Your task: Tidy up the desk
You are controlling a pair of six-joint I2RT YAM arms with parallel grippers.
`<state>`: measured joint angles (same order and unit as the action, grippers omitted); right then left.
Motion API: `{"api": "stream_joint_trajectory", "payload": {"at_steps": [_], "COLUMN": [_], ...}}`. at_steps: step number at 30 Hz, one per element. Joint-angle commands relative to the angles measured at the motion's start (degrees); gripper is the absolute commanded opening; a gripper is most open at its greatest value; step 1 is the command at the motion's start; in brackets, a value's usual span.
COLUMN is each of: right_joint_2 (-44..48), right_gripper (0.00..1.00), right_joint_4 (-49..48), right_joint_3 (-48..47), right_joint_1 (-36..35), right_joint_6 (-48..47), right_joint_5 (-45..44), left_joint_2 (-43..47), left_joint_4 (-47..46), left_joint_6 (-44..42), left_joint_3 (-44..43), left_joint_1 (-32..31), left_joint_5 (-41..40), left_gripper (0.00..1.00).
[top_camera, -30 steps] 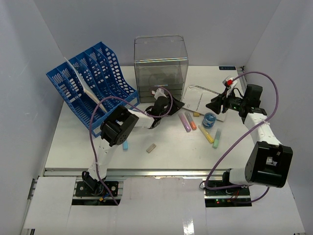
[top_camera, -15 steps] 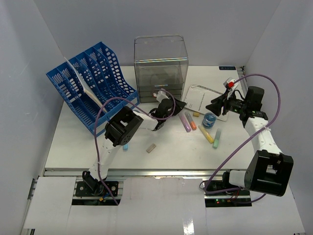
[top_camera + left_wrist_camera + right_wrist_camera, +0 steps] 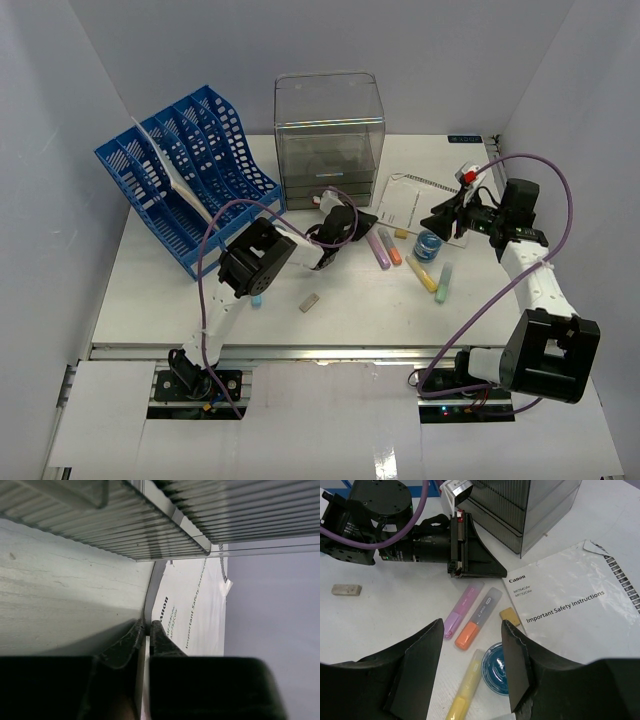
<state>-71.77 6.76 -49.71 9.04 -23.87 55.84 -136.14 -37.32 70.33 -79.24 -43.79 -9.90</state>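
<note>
While the white bench (image 3: pixel 150 290) spreads between pale walls beyond the arm bases, the left pincer (image 3: pixel 147 625) is nipped almost closed on the edge of the safety booklet (image 3: pixel 405 205). The right pincer (image 3: pixel 470 665) hovers half-spread and empty above the highlighters (image 3: pixel 477 616).

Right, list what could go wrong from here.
1. The left gripper pinches only the thin edge of the booklet; a pull may tear a page or let it slip out.
2. That grip sits close beside the clear drawer box, so lifting could bump it.
3. The right gripper hangs open above the highlighters, near the left one; the arms might collide.
</note>
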Motion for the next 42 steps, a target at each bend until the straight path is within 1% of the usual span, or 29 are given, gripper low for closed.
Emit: {"api": "stream_joint_trajectory", "payload": {"at_steps": [1, 3, 4, 9, 13, 15, 17, 19, 22, 25, 28, 33, 38, 42], "right_joint_2": [-1.9, -2.77, -3.28, -4.93, -5.81, -7.25, -8.92, -10.66, -14.07, -15.53, -15.96, -16.18, -17.92, -16.98], "right_gripper": [0.56, 0.57, 0.58, 0.7, 0.81, 0.88, 0.89, 0.9, 0.94, 0.9, 0.9, 0.91, 0.95, 0.99], "right_joint_4": [3.86, 5.36, 6.04, 8.41, 4.74, 2.99, -0.02, -2.97, -7.54, -12.0, -15.99, -22.05, -22.23, -22.2], "right_joint_3": [-1.05, -1.67, -1.95, -3.28, -2.95, -2.89, -3.55, -4.01, -3.92, -3.12, -1.65, -0.36, -0.34, 1.57], "right_joint_1": [0.1, -0.65, -1.07, -5.64, -9.27, -13.56, -16.12, -18.16, -20.94, -23.07, -24.05, -24.48, -25.08, -25.44], "right_joint_6": [-5.84, -9.1, -10.96, -20.18, -25.2, -26.63, -26.38, -26.09, -26.24, -26.58, -26.73, -26.23, -27.01, -27.31], "right_joint_5": [0.38, -0.82, -1.82, -7.44, -14.15, -18.57, -21.86, -26.93, -32.8, -37.03, -39.9, -42.62, -42.17, -40.49], "left_joint_2": [-0.1, 0.39, 0.8, 3.71, 6.38, 8.15, 9.43, 10.92, 12.71, 14.07, 15.38, 16.56, 17.31, 18.45], "left_joint_4": [-2.16, -3.24, -3.8, -6.06, -7.57, -8.22, -8.56, -9.08, -9.94, -10.84, -11.28, -11.99, -12.95, -13.13], "left_joint_6": [-0.02, -0.32, -0.4, -1.18, -1.77, -2.12, -2.06, -1.9, -1.63, -1.28, -1.14, -0.4, 0.81, 0.77], "left_joint_3": [-0.75, -0.42, -0.15, 1.76, 3.2, 4.23, 5.03, 5.82, 7.18, 8.46, 9.25, 10.25, 11.08, 11.65], "left_joint_1": [-0.15, -0.15, -0.15, -0.15, -0.15, -0.15, -0.15, -0.15, -0.15, -0.15, -0.15, -0.15, -0.15, -0.15], "left_joint_5": [1.85, 2.39, 2.62, 2.96, 3.3, 3.68, 3.94, 4.16, 4.67, 5.07, 5.63, 6.42, 6.74, 6.91], "left_gripper": [0.06, 0.01, 0.0, 0.0, 0.0, 0.0, 0.0, 0.0, 0.0, 0.0, 0.0, 0.0, 0.0, 0.0]}}
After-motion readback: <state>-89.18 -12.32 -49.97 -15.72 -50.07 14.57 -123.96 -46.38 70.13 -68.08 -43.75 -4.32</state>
